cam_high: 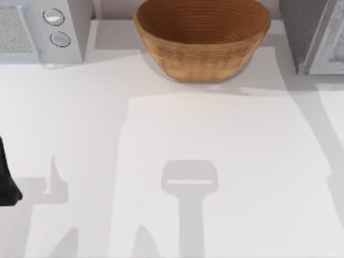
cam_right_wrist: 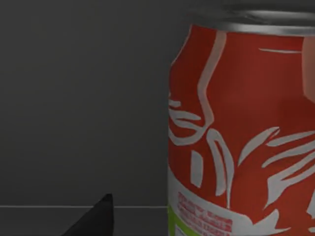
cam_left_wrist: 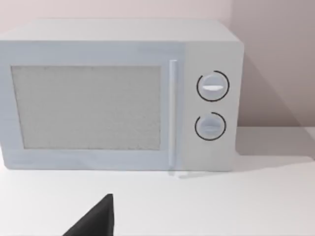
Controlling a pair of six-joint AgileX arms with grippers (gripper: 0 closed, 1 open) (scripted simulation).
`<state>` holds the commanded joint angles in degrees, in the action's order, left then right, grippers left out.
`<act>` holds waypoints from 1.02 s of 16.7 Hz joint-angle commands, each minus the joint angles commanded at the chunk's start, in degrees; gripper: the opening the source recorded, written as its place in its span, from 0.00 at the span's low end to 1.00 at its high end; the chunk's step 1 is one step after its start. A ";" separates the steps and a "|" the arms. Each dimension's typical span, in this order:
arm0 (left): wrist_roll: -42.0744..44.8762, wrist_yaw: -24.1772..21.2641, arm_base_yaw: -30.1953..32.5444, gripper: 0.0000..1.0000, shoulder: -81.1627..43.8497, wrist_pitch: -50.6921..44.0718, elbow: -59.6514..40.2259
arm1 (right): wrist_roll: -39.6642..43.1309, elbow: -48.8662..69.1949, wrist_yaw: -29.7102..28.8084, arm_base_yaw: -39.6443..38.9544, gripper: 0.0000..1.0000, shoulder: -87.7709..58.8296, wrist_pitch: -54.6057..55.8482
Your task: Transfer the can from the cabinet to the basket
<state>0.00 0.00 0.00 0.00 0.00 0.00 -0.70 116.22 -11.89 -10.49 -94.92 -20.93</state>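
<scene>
White table [cam_high: 215, 161] carries everything I see from above. Wicker basket [cam_high: 202, 38] sits on it at the far edge, centre. Light-grey microwave [cam_high: 37, 29] with two round dials stands on it at far left; my left wrist view has it too, on the white top. Dark-grey cabinet [cam_high: 314, 35] stands at far right, partly cut off. Basket is well apart from both.
</scene>
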 joint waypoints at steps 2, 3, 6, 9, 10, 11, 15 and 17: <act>0.00 0.00 0.00 1.00 0.00 0.00 0.00 | 0.01 4.09 0.40 0.45 1.00 -3.47 -0.61; 0.00 0.00 0.00 1.00 0.00 0.00 0.00 | 0.01 6.10 0.60 0.68 1.00 -5.18 -0.91; 0.00 0.00 0.00 1.00 0.00 0.00 0.00 | 0.02 10.68 1.10 1.25 1.00 -9.08 -1.57; 0.00 0.00 0.00 1.00 0.00 0.00 0.00 | 0.02 11.56 1.21 1.37 1.00 -9.84 -1.70; 0.00 0.00 0.00 1.00 0.00 0.00 0.00 | 0.02 11.56 1.21 1.37 1.00 -9.84 -1.70; 0.00 0.00 0.00 1.00 0.00 0.00 0.00 | 0.02 11.56 1.21 1.37 1.00 -9.84 -1.70; 0.00 0.00 0.00 1.00 0.00 0.00 0.00 | 0.02 11.56 1.21 1.37 0.70 -9.84 -1.70; 0.00 0.00 0.00 1.00 0.00 0.00 0.00 | 0.02 11.56 1.21 1.37 0.55 -9.84 -1.70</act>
<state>0.00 0.00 0.00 0.00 0.00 0.00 -0.68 127.78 -10.68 -9.12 -104.76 -22.63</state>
